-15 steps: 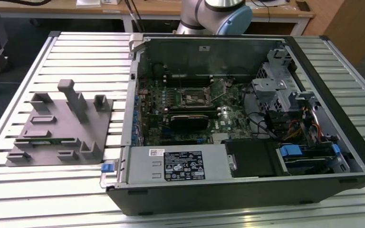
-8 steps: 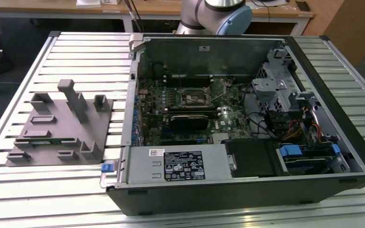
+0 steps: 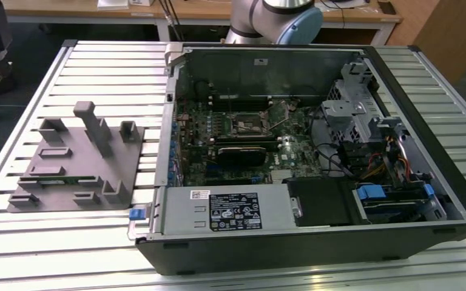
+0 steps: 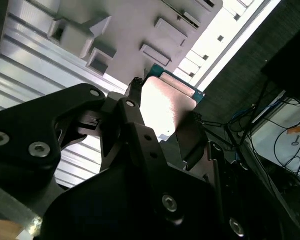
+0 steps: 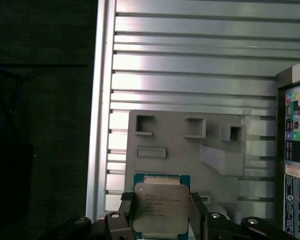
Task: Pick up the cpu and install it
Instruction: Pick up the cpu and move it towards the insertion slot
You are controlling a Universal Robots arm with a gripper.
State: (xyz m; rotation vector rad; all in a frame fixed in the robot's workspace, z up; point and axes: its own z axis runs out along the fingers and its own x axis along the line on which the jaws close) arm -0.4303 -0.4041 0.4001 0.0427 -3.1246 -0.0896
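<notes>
The cpu, a flat square chip with a silvery top and a green edge, sits between my gripper's two black fingers, which press on opposite sides of it. The second wrist view has the same cpu clamped in the gripper. The chip hangs above the grey plastic fixture on the slatted table. In the exterior view the black socket with its metal frame lies in the middle of the motherboard inside the open computer case.
The grey fixture with upright blocks stands on the slatted aluminium table at the exterior view's left of the case. The arm's base rises behind the case. Drive bays and cables fill the case's right side.
</notes>
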